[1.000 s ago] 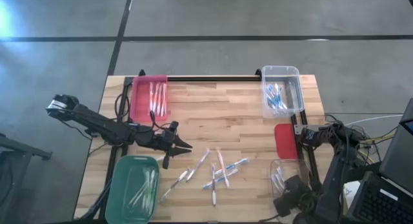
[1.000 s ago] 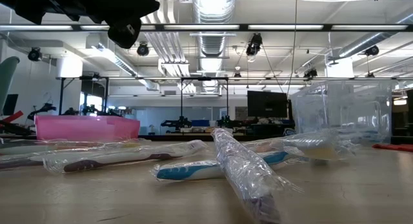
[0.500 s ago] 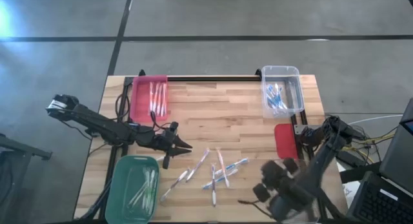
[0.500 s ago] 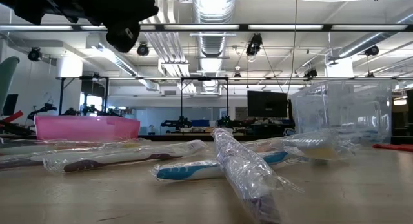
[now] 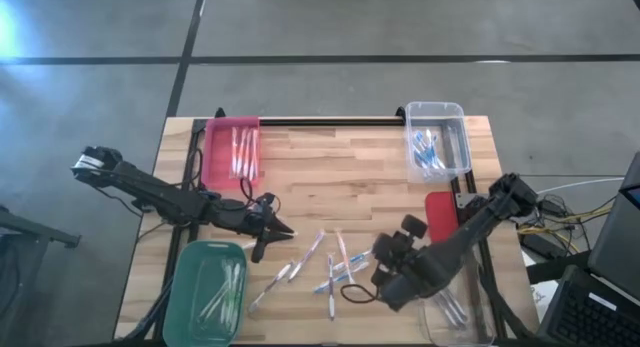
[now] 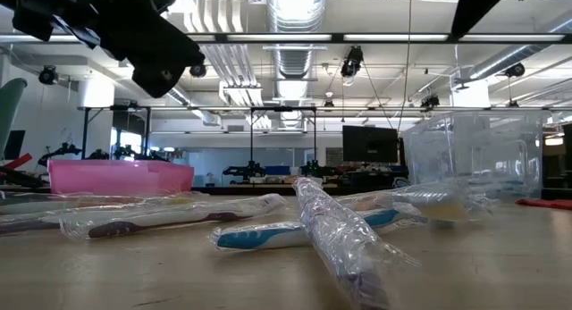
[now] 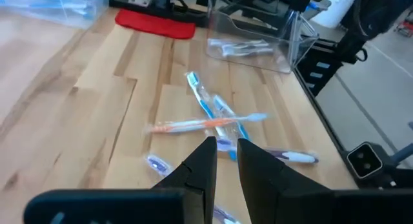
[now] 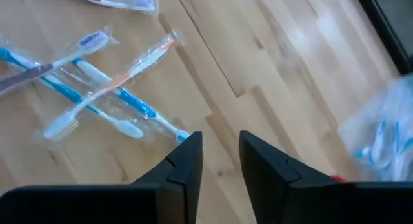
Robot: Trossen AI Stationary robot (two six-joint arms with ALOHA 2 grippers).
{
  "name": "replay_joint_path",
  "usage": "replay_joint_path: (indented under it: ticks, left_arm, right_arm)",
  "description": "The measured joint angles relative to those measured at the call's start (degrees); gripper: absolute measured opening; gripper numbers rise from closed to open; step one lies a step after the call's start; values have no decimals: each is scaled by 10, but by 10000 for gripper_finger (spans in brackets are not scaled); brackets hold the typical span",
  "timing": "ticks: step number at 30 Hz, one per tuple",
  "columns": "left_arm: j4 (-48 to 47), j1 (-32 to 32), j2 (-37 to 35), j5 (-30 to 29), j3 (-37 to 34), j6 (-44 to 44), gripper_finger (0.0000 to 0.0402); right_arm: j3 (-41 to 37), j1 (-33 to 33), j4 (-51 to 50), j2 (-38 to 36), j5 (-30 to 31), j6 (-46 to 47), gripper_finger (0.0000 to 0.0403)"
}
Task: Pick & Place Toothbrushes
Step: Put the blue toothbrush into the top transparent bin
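Several wrapped toothbrushes (image 5: pixel 335 262) lie crossed in a loose pile on the wooden table's middle near part (image 7: pixel 213 124) (image 8: pixel 103 88) (image 6: pixel 304 225). My left gripper (image 5: pixel 288 230) (image 7: pixel 224 150) hovers just left of the pile, pointing at it. Its fingers stand a narrow gap apart with nothing between them. My right gripper (image 5: pixel 378 279) (image 8: pixel 221 143) hangs above the table just right of the pile, slanting down. It is open and holds nothing.
A pink bin (image 5: pixel 232 152) at the far left holds toothbrushes. A green bin (image 5: pixel 207 292) sits near left and a clear bin (image 5: pixel 437 137) of blue ones far right. A red lid (image 5: pixel 441 217) and another clear bin (image 5: pixel 455 312) lie under my right arm.
My right arm has swung from the table's near right corner toward the pile in the middle, its wrist rolling as it went. My left gripper has tipped a little downward in place. The toothbrushes have not moved.
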Motion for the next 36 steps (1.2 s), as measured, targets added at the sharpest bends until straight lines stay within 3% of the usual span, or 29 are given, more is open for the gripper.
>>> replay_joint_path:
  ticks: [7, 14, 25, 30, 36]
  left_arm:
    - [0, 0, 0, 0, 0, -10, 67]
    - [1, 4, -1, -2, 0, -5, 67]
    - [1, 40, -1, -3, 0, 13, 67]
    - [0, 53, -1, -2, 0, 18, 67]
    - [-7, 57, -1, -2, 0, 18, 67]
  right_arm:
    - [-10, -45, 6, 0, -44, -83, 131]
    - [-68, -92, 22, 0, -150, -164, 154]
    - [-158, -144, 153, 0, -270, -393, 171]
    - [-185, -146, 211, 0, -272, -484, 183]
    - [-210, -150, 280, 0, -273, -513, 194]
